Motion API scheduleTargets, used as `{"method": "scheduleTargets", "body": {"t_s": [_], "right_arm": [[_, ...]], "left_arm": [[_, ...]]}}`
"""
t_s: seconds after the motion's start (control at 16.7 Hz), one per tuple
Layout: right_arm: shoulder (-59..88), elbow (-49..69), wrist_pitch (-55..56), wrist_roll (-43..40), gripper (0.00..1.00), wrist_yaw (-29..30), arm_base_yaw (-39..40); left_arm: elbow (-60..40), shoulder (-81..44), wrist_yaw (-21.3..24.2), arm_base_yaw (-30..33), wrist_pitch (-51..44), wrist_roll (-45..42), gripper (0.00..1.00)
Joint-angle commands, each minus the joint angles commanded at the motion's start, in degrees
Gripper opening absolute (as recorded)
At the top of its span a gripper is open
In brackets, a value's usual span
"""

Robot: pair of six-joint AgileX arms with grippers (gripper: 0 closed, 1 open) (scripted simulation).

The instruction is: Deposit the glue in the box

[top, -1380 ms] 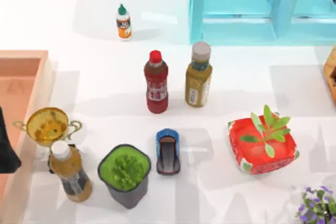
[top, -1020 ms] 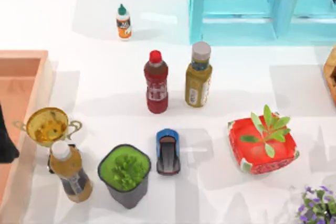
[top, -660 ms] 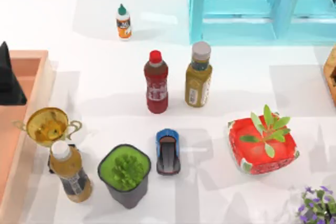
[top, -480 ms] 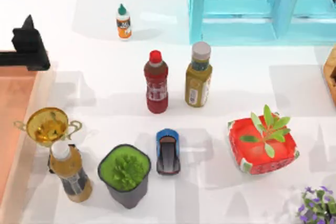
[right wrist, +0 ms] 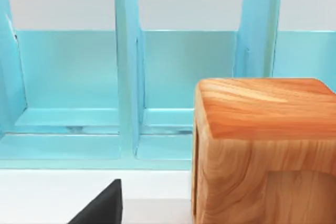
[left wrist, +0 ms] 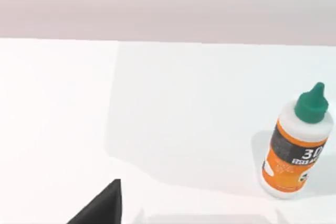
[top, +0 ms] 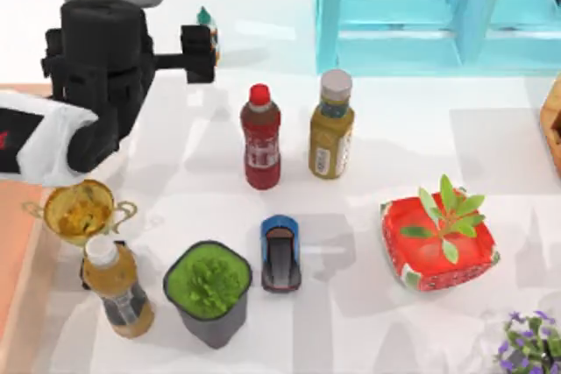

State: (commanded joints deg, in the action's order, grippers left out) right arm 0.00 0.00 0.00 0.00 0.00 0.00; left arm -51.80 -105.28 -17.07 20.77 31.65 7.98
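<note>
- left gripper hovers over the white table; whether its fingers are spread, i cannot tell.
- the glue stands upright just beyond it.
- the box lies well behind, at the table's left edge.
- pale wall beyond.

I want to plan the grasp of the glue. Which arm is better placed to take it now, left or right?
Left, most likely. The left gripper is already right beside the glue at the table's far left, and its wrist view shows the glue standing upright close by. The right wrist view faces the cyan frame, far from it.
</note>
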Motion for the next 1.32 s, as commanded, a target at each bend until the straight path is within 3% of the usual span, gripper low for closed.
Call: {"method": "scheduleTargets", "body": {"t_s": [0.36,0.9,1.32], "right_arm": [[0.0,0.0,0.0,0.0,1.0,0.0,0.0],[0.0,0.0,0.0,0.0,1.0,0.0,0.0],[0.0,0.0,0.0,0.0,1.0,0.0,0.0]], "left_arm": [[-10.3,-19.0,-3.4,4.3,6.7,1.8,1.0],[-11.3,-20.8,-3.5,4.4,6.8,1.9,1.0],[-25.9,-30.3,-1.0,1.9,2.2,0.9,1.0]]}}
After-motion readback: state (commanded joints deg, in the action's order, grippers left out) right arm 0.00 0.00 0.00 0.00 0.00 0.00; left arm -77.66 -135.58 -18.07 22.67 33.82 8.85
